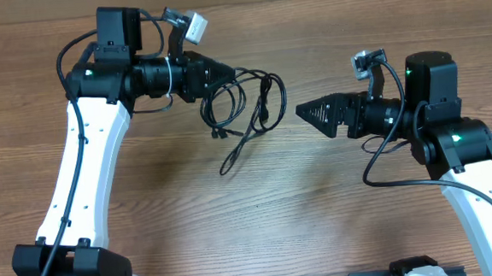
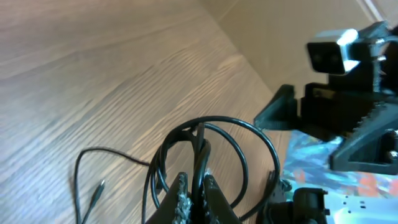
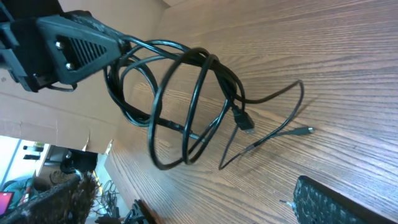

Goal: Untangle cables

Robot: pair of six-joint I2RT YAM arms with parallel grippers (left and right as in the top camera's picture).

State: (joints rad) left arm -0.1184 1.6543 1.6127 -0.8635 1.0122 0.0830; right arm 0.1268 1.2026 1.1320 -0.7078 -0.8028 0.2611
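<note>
My left gripper [image 1: 227,74] is clamped shut on the top of the cables [image 1: 245,100], a black bundle of loops that hangs from its fingers [image 2: 181,198] over the wooden table [image 1: 320,228]. One thin strand dangles above the tabletop. My right gripper [image 1: 301,111] holds nothing, its jaws spread wide, pointing at the bundle from just beside it.

Left hand [image 1: 228,76] pinched shut on the cables [image 1: 264,98], right hand [image 1: 306,111] spread wide, both arms reaching inward, tips facing.
</note>
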